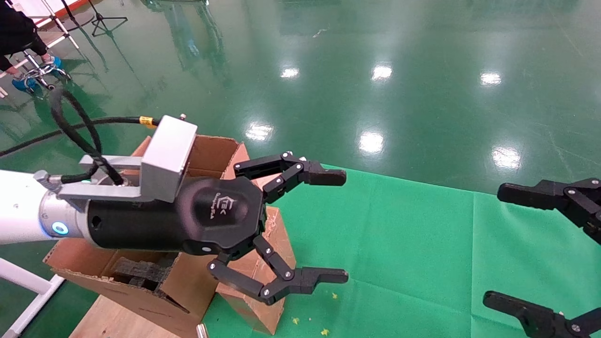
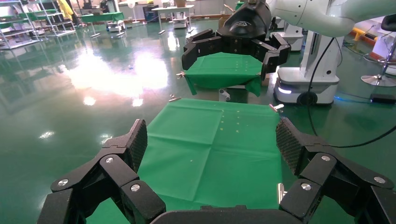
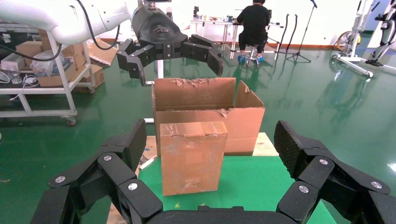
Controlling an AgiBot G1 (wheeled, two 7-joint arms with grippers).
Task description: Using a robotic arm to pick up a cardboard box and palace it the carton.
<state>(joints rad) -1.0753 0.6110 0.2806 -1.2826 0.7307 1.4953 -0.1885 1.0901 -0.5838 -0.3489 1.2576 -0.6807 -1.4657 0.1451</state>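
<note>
The small taped cardboard box [image 1: 253,312] stands upright at the left edge of the green cloth, right in front of the carton [image 1: 188,286]. The carton's flaps are up and black foam [image 1: 141,272] lies inside. My left gripper [image 1: 345,226], on the white arm, hovers open and empty over the carton and the box, pointing right. My right gripper [image 1: 493,245] is open and empty at the far right, facing the box [image 3: 191,156] and the carton [image 3: 243,126] across the cloth. The left gripper [image 3: 177,70] also shows there above the carton.
The green cloth [image 1: 422,244] covers the table on the right. The carton sits on a wooden board [image 1: 117,324]. A person sits on a stool [image 1: 19,33] at the far left. A shelf cart [image 3: 42,70] stands beyond the carton. Another robot's base [image 2: 303,84] stands behind my right arm.
</note>
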